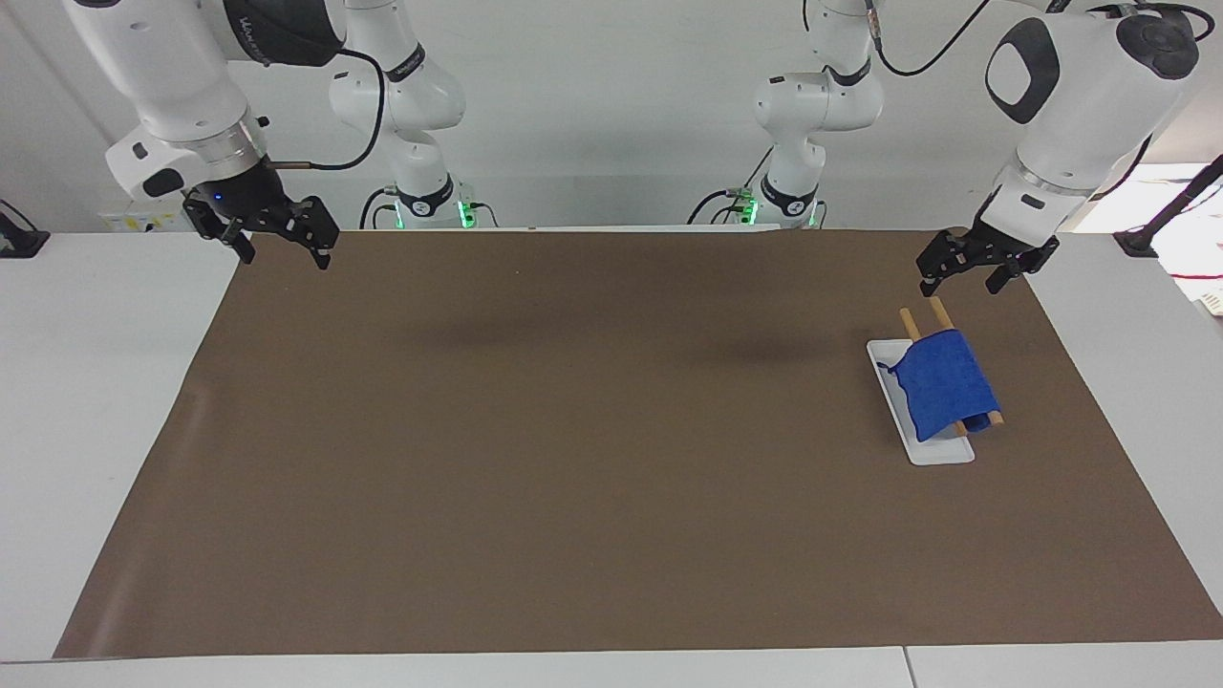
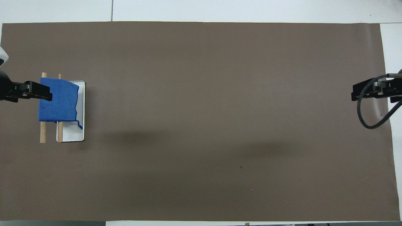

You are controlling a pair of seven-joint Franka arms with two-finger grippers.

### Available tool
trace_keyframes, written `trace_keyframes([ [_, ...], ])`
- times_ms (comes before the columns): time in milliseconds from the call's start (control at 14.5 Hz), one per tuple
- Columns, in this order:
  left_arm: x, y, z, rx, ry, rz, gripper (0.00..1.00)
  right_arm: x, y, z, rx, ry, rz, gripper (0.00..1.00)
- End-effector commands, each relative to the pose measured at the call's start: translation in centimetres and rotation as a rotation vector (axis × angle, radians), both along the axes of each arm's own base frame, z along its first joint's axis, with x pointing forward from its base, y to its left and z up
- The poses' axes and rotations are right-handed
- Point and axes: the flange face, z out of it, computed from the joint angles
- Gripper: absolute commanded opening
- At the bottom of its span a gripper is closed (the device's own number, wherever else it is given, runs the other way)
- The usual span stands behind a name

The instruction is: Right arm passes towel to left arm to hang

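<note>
Rack rails (image 1: 941, 315) partly under towel (image 1: 941, 382)
</note>
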Motion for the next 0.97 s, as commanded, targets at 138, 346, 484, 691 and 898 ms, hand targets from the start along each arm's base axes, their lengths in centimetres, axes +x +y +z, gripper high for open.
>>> trace_keyframes([
  [138,-0.4,-0.1,0.0,0.019,0.007,-0.02,1.0,-0.4,-0.3,0.3,0.014,-0.002,0.023,1.0],
  [346,-0.5,-0.1,-0.1,0.018,0.006,-0.02,1.0,-0.4,-0.2,0.2,0.014,0.001,0.026,1.0],
  [484,-0.6,0.0,0.0,0.018,0.004,-0.018,1.0,-0.5,-0.7,0.1,0.015,0.005,0.021,1.0],
  [691,-0.6,0.0,0.0,0.018,0.003,-0.018,1.0,-0.6,-1.9,0.1,0.018,0.007,0.049,1.0],
  [898,-0.6,0.0,-0.2,0.018,0.006,-0.018,1.0,-0.5,-1.9,0.1,0.019,0.005,0.046,1.0],
])
